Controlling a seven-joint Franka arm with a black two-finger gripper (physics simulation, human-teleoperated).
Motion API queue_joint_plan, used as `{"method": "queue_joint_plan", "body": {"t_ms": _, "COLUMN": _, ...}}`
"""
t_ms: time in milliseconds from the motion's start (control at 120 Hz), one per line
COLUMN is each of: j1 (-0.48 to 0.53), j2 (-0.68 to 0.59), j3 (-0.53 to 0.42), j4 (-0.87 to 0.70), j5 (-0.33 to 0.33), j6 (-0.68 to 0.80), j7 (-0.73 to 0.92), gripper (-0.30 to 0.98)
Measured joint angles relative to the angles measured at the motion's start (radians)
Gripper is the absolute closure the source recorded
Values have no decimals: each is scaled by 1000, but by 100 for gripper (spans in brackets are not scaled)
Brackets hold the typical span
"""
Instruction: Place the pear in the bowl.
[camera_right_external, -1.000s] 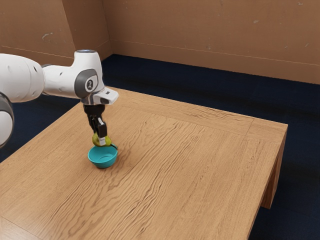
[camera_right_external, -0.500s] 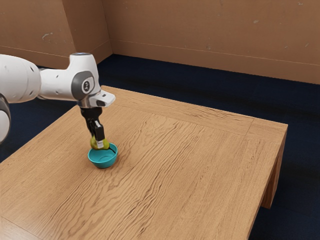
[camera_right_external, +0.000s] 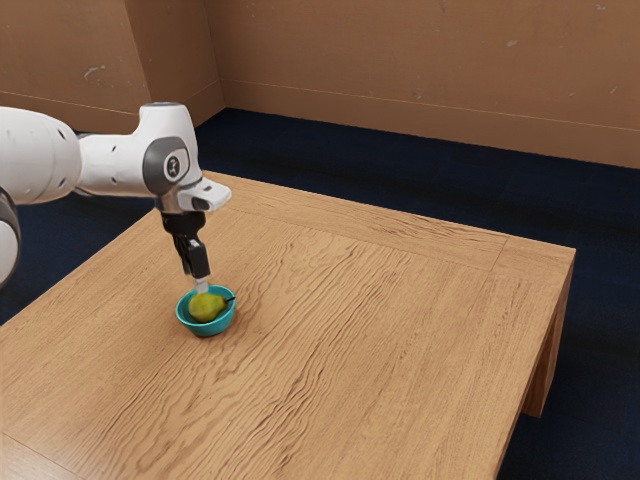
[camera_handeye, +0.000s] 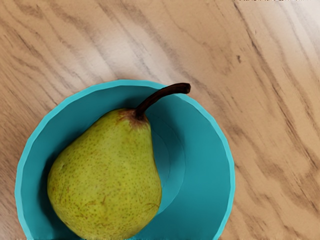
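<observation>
The end effector (camera_right_external: 202, 287), spread, hangs above the pear (camera_handeye: 105, 175) in the bowl (camera_right_external: 208, 329) (stem (camera_handeye: 162, 93) over the rim (camera_handeye: 232, 170)) on the table (camera_right_external: 400, 330).

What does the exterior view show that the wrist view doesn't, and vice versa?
Exterior view: the arm, the claw above the bowl, a table leg, the wall and the dark floor.
Wrist view: speckles on the pear, the reddish-brown patch by its stem, the faint ring in the bowl's bottom.
Both: the pear in the bowl, its stem crossing the rim, and the grain of the table.
</observation>
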Motion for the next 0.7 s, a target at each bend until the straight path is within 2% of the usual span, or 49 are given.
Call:
{"method": "queue_joint_plan", "body": {"t_ms": 100, "j1": -7, "j2": -43, "j3": -5, "j4": 4, "j5": 0, "j6": -14, "j7": 6, "gripper": 3}}
{"method": "queue_joint_plan", "body": {"t_ms": 200, "j1": -13, "j2": -162, "j3": -33, "j4": 14, "j5": 2, "j6": -45, "j7": 7, "gripper": 2}}
{"method": "queue_joint_plan", "body": {"t_ms": 292, "j1": -5, "j2": -303, "j3": -102, "j4": 35, "j5": 32, "j6": -96, "j7": -17, "gripper": 1}}
{"method": "queue_joint_plan", "body": {"t_ms": 383, "j1": -22, "j2": -379, "j3": -169, "j4": 76, "j5": 68, "j6": -159, "j7": -67, "gripper": 1}}
{"method": "queue_joint_plan", "body": {"t_ms": 542, "j1": -76, "j2": -413, "j3": -251, "j4": 200, "j5": 121, "j6": -304, "j7": -228, "gripper": 0}}
{"method": "queue_joint_plan", "body": {"t_ms": 700, "j1": -117, "j2": -417, "j3": -285, "j4": 225, "j5": 153, "j6": -375, "j7": -386, "gripper": 0}}
